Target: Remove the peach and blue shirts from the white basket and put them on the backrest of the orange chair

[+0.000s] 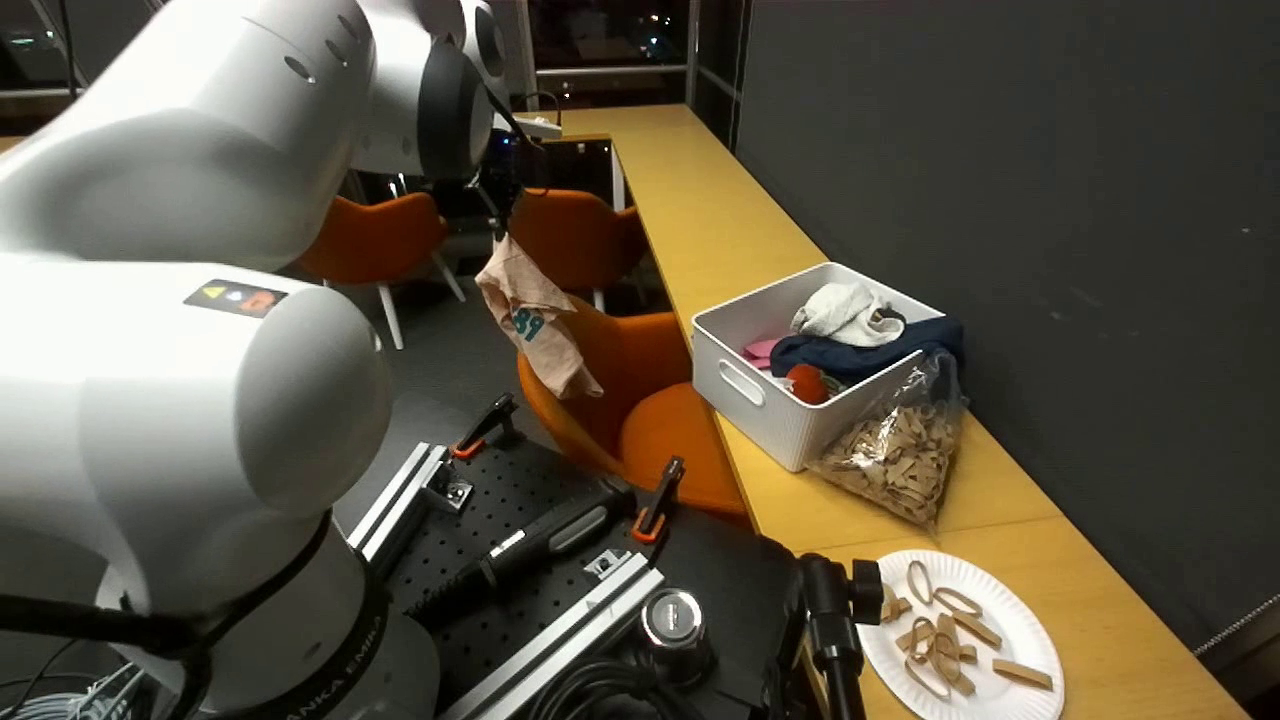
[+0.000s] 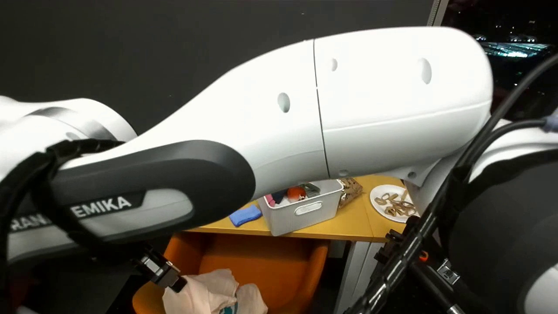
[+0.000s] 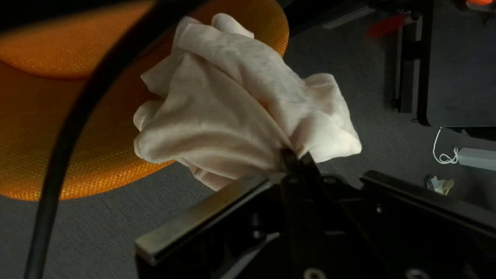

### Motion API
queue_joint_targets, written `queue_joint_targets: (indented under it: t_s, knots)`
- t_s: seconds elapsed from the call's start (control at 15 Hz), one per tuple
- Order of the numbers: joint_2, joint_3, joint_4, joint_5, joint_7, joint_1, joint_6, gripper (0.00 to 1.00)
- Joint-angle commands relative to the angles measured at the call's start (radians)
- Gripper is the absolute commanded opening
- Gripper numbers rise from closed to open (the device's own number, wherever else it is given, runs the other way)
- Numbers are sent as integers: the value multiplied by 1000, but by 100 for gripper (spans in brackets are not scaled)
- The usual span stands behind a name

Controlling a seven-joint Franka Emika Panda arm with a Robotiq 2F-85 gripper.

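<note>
Gripper (image 3: 298,158) clenched: jaws together, a fold of the peach shirt (image 1: 545,290) nipped between the tips, plain in the wrist view. Shirt hangs creased from that pinch, teal print on its face, off the chair-side edge of the table (image 1: 690,190). Seen from the wrist, it spreads across the rim of the orange chair (image 1: 690,430), part over orange shell, part over grey floor (image 1: 430,380). In an exterior view it overlaps the backrest (image 1: 612,345); whether the two touch, cannot tell.

White basket (image 1: 770,430) upright on the table, close to the chair-side edge. Blue shirt (image 1: 860,355), dark navy, inside it, one end over the rim near the wall-side corner. Pale cloth (image 1: 835,310) on top of the navy; a pink thing (image 1: 763,350) and a round red-orange thing (image 1: 806,384) alongside. In an exterior view, small bright blue cloth (image 2: 245,215) on the table just beside the basket, near the same edge.

Clear bag (image 1: 935,385) of tan bands (image 1: 895,450) slumped against the basket. Past a seam in the tabletop, white plate (image 1: 1030,625) with loose bands on it.

Black perforated board (image 1: 520,465) near the chair, black tool (image 1: 560,530) lying on it. White arm (image 2: 375,100) blocks much of an exterior view.
</note>
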Motion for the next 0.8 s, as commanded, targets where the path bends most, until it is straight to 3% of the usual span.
queue_joint_targets:
  t_s: [0.0, 0.07, 0.13, 0.2, 0.67, 0.73]
  knots:
    - [61, -14, 118, 9, -89, 37, 5, 1]
    - [67, -10, 133, 20, -101, 41, 3, 1]
    - [74, -7, 148, 31, -113, 45, -2, 28]
    - [81, -8, 163, 39, -120, 48, -5, 29]
    - [113, -22, 248, 107, -58, 48, 1, 79]
    - [57, -39, 161, 106, 0, 33, 58, 85]
